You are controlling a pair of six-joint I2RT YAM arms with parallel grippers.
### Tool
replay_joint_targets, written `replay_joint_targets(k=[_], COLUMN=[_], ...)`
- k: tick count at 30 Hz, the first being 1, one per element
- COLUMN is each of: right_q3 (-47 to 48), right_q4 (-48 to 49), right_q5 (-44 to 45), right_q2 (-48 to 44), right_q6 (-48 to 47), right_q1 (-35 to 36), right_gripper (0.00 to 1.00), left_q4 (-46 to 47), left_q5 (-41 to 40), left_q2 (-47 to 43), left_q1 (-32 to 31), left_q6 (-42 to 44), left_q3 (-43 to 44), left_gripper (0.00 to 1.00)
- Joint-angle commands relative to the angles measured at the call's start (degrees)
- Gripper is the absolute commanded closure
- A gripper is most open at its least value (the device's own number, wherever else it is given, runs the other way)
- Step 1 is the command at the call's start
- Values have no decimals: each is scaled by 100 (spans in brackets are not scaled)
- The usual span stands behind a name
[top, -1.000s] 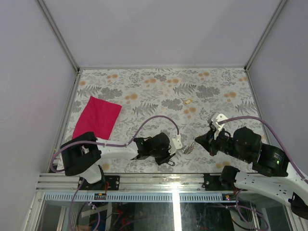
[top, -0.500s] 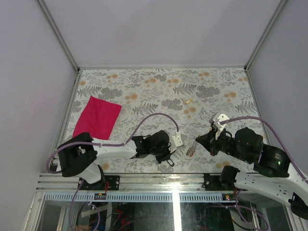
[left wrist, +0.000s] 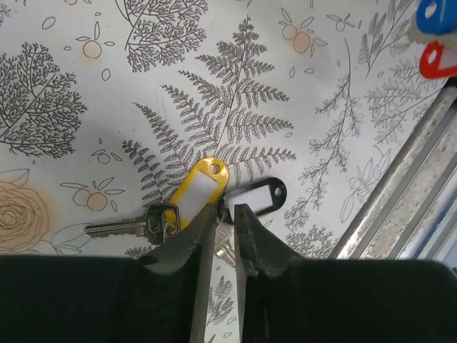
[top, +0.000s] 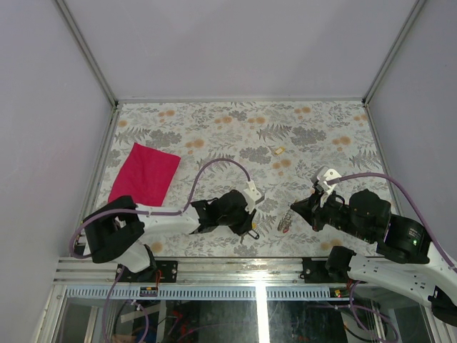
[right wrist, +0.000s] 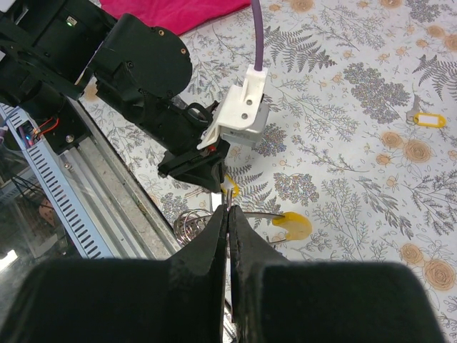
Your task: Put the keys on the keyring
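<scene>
**Left and right wrist views; overhead view.** The left gripper (left wrist: 223, 212) is lowered to the floral tablecloth (left wrist: 86, 143) with its jaws a narrow slit apart. One tip lies at the edge of the yellow-tagged key (left wrist: 202, 189) and the other at the end of the black tag (left wrist: 258, 196). A pale sliver shows in the slit, and it cannot be told whether anything is gripped. Blue (left wrist: 437, 14) and red (left wrist: 437, 61) tags lie beyond, near the aluminium rail (left wrist: 407, 193).

The right gripper (right wrist: 226, 214) has its jaws pressed together, apparently pinching the thin wire of the keyring (right wrist: 187, 229). The ring hangs just opposite the left gripper, with a yellow tag (right wrist: 293, 226) beside it. Another yellow-tagged key (right wrist: 427, 120) lies well apart, as does the red cloth (top: 145, 174).

The step in hand appears to be picking up a key while the ring is presented. The next move calls for a firm pinch on one key only, then aligning its hole with the ring's split.
</scene>
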Motion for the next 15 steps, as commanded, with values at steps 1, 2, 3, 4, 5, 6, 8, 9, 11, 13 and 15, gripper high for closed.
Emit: replay_joint_targets(k=[1, 2, 3, 4, 5, 6, 8, 9, 11, 13, 15], right_q3=[154, 151, 134, 124, 109, 106, 102, 97, 91, 88, 79], right_q4=[338, 340, 339, 354, 367, 377, 385, 384, 389, 392, 384], right_q5=[24, 23, 24, 23, 15, 5, 4, 0, -5, -12, -23], right_q2=[16, 17, 19, 7, 14, 19, 31, 39, 54, 63, 55], right_q6=[63, 63, 67, 63, 60, 59, 61, 57, 61, 61, 61], right_q1=[27, 27, 26, 28, 28, 31, 29, 33, 27, 31, 26], right_gripper=[100, 100, 100, 100, 100, 100, 100, 100, 100, 100, 100], left_q4=[634, 640, 659, 690, 747, 804, 904, 916, 958, 1069, 1123], left_q5=[-306, -337, -361, -382, -386, -409, -489, -520, -491, -322, -163], left_q2=[-129, -217, -333, -424, -517, -604, -720, -737, -734, -698, -644], left_q1=[9, 11, 16, 11, 15, 15, 14, 15, 14, 19, 8], left_q6=[-416, -419, -438, -461, -489, -527, -635, -661, -697, -655, -531], left_q3=[-112, -143, -183, -233, -306, -388, -553, -618, -723, -801, -830], left_gripper=[77, 73, 69, 67, 66, 65, 64, 64, 64, 64, 64])
